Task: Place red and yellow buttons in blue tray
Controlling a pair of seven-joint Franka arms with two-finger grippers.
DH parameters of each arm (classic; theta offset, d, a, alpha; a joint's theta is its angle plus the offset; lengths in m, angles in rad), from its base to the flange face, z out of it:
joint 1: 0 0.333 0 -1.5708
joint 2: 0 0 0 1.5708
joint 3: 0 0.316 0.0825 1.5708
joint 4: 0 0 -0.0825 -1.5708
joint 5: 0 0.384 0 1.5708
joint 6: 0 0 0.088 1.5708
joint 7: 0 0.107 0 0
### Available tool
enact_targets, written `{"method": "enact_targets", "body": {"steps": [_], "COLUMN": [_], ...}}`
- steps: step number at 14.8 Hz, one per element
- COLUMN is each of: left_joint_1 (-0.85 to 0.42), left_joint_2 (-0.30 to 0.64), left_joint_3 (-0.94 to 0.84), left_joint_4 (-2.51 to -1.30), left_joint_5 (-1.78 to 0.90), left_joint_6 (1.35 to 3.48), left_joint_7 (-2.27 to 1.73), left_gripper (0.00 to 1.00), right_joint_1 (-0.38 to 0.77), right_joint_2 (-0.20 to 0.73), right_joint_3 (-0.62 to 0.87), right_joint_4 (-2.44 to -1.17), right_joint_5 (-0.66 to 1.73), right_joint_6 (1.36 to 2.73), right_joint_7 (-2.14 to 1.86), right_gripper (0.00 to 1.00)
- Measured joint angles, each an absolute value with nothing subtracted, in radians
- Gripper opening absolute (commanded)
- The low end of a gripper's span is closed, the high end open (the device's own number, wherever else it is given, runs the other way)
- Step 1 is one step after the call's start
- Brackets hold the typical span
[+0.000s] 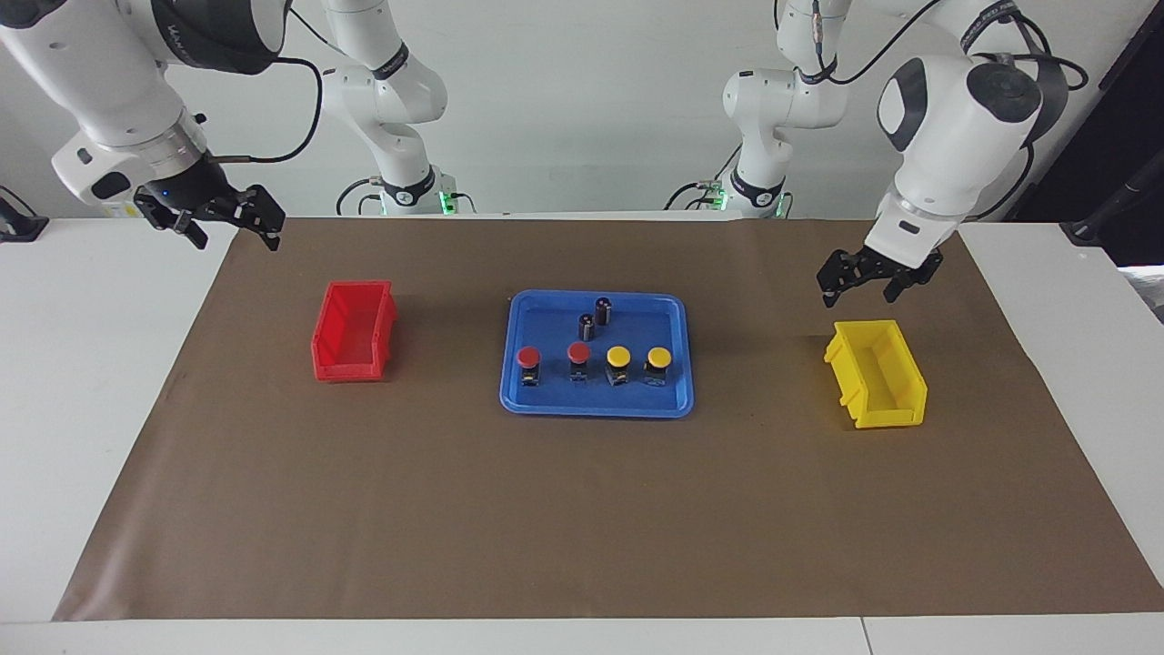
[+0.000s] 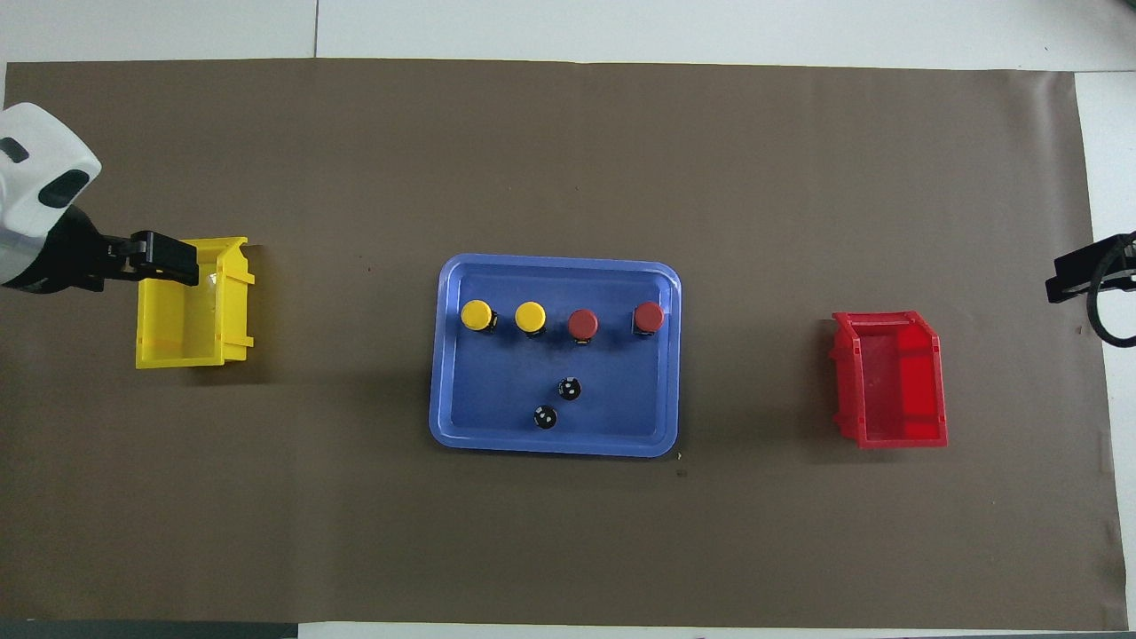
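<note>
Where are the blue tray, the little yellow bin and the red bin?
blue tray (image 1: 671, 398): facing view, bare floor near a corner.
yellow bin (image 1: 896, 418): facing view, outer end wall.
red bin (image 2: 892, 432): overhead view, the end wall nearest the robots.

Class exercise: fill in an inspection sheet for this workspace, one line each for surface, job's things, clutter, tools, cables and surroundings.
Surface: brown mat on white table.
Job's things: two red buttons, two yellow buttons upright in a row in blue tray.
Clutter: two dark cylinders in tray; red bin, yellow bin.
Tools: left tool open, raised over the mat beside yellow bin; right tool open, waiting over mat's edge.
Cables: on arms only.
Surroundings: white wall.
</note>
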State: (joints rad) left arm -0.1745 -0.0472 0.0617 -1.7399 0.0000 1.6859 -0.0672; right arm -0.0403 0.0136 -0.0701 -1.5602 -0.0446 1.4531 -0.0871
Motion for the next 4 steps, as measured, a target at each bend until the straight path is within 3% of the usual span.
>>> {"method": "enact_targets", "body": {"steps": [4], "left_joint_1": [-0.124], "left_joint_2": [-0.049], "left_joint_3": [0.064], "left_joint_4": [-1.684], "left_joint_5": [-0.035], "left_joint_6": [1.636], "left_joint_7": [-0.024], "left_gripper": [1.0], "right_joint_1": [-0.04], "right_joint_2": [0.014], "right_joint_3": [-0.07], "right_joint_4": [-1.56], "right_joint_5": [-0.045], "right_joint_6": [1.453], "right_joint_7": [-0.087], "right_gripper": [1.0]}}
